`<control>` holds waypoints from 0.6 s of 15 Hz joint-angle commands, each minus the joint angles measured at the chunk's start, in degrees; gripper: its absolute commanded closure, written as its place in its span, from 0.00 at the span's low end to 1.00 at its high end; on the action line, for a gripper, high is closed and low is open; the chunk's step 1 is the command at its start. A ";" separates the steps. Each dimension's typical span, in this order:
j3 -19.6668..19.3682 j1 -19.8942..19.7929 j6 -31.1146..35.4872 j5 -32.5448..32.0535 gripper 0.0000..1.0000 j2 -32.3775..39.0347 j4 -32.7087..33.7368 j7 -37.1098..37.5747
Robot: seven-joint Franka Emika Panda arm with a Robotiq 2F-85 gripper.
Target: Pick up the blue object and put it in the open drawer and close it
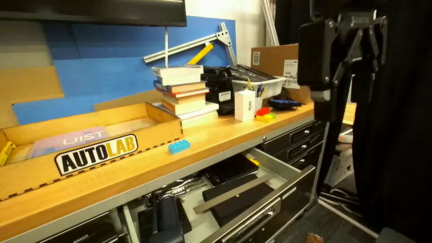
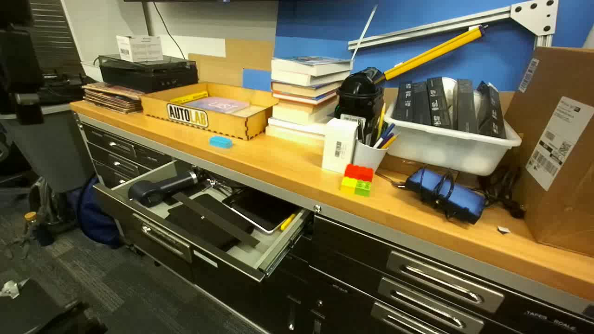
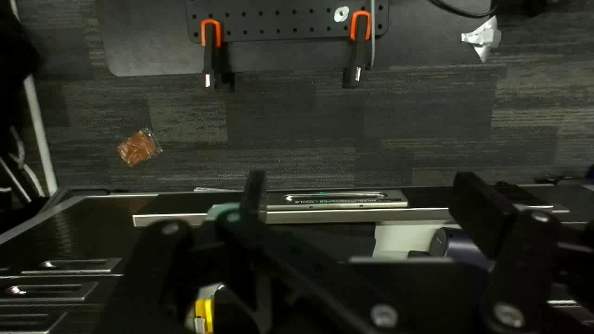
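Blue block [image 1: 179, 147] nr AUTOLAB tray [image 1: 158, 135] on ctr [image 1: 212, 137], drawer [image 1: 297, 198] out below, tool [image 3: 364, 199] spread wide.

Open air above the blue block [image 1: 179, 147] leaves the way straight down free. Just behind it, the wall of the AUTOLAB tray [image 2: 227, 124] bars the way; farther behind rises the book stack [image 2: 301, 93]. Beside the block, bare tabletop [image 2: 278, 157] runs on — passable up to the upright white box [image 1: 245, 104] and the toy bricks [image 2: 357, 175]. Below and in front of the block juts the open drawer [image 1: 300, 187] — enterable from above, though a dark tool [image 2: 151, 191] and a black pad [image 2: 195, 225] crowd its floor.
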 commanded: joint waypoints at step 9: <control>0.00 -0.03 -0.09 -0.02 0.00 0.68 -2.26 -0.03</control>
